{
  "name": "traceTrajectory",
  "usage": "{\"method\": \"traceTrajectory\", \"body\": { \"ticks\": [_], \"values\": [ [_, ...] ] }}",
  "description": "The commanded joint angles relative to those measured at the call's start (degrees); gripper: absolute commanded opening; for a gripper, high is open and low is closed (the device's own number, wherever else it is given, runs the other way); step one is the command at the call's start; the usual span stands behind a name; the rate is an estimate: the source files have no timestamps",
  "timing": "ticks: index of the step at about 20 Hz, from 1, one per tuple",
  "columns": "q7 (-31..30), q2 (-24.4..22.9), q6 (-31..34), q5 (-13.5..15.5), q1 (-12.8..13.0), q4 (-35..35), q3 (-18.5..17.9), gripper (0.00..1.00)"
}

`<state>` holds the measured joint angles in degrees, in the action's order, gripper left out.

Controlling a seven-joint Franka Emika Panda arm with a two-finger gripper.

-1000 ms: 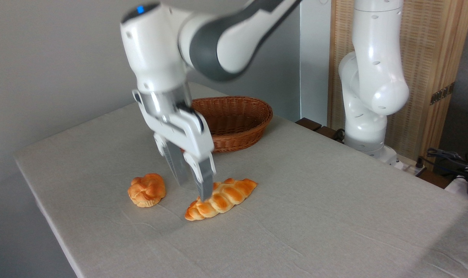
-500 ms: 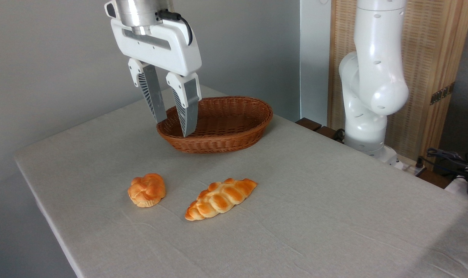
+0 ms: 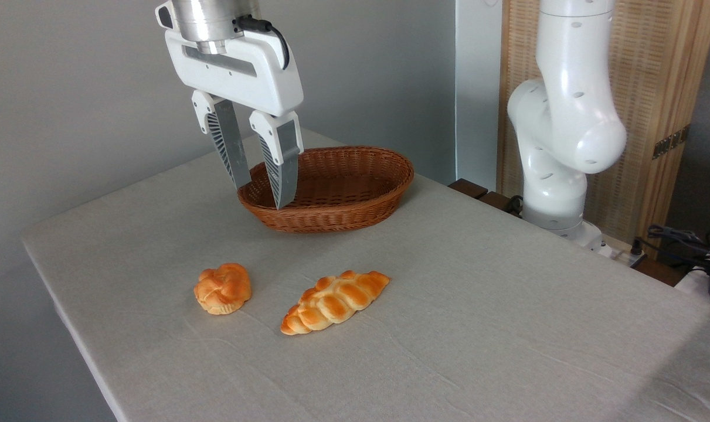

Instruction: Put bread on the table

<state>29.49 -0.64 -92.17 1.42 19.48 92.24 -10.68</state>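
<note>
The bread (image 3: 335, 302) lies flat on the table (image 3: 507, 328), beside a bun (image 3: 223, 288); the gripper (image 3: 262, 194) hangs spread and empty above, near the basket (image 3: 343, 218); the task looks done.

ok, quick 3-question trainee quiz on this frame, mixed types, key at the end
1. True or false: the claw is shut on the bread.
2. What lies left of the bread? A) a knife B) a round bun C) a cup
3. Fill in: the wicker basket looks ____ inside, as far as its interior shows.

Key: 1 false; the claw is open, raised in front of the basket, and the bread rests on the table. 2 B. 3 empty.
</note>
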Motion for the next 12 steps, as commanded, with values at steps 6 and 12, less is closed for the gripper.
{"method": "traceTrajectory", "body": {
  "ticks": [6,12],
  "values": [
    [0.04,0.55,1.29,0.95,-13.50,-1.45,12.08,1.00],
    [-0.31,0.55,1.29,0.87,-13.41,-1.45,11.73,1.00]
  ]
}}
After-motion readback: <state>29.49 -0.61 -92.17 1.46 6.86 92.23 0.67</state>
